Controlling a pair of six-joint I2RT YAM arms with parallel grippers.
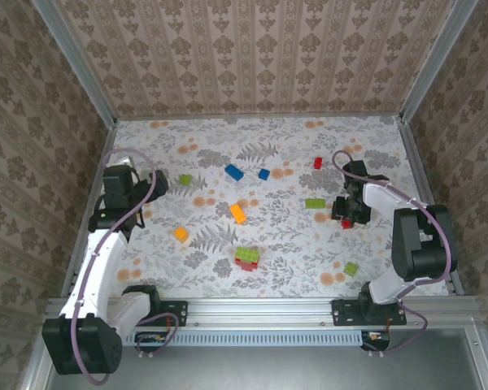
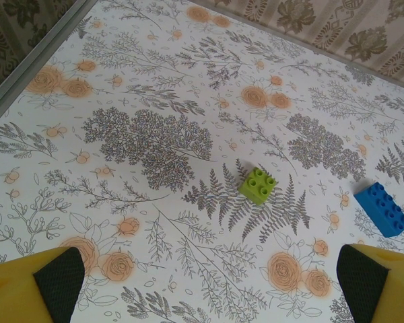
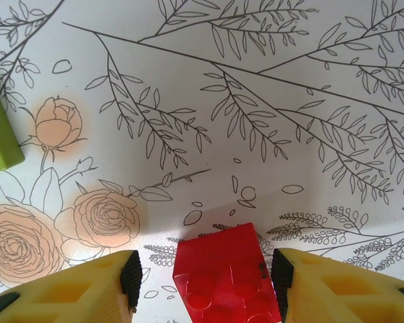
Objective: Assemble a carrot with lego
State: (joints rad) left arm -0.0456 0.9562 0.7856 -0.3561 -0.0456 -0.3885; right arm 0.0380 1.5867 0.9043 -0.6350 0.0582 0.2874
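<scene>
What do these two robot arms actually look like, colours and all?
Both the left arm and right arm have white tube-like links with chunky black joints. A purplish-grey cable loops along each. The left claw and right claw have yellow fingers with black pads.

We see the red brick point(image 3: 225, 276), at six o'clock in the right wrist view, as hard, glossy plastic with light catching on its studs. The green brick point(image 2: 257, 185) and blue brick point(image 2: 382, 208) look like the same smooth plastic, only less shiny. The counter point(image 2: 155, 81) wears a smooth, matt, flower-printed sheet; whether it is paper or cloth we cannot tell. The left hand point(image 2: 210, 286) has matt yellow plastic fingers point(image 2: 13, 296) with black, finely grained pads point(image 2: 59, 286). The rail point(image 1: 260, 309) at the counter's six o'clock edge is brushed metal.
</scene>
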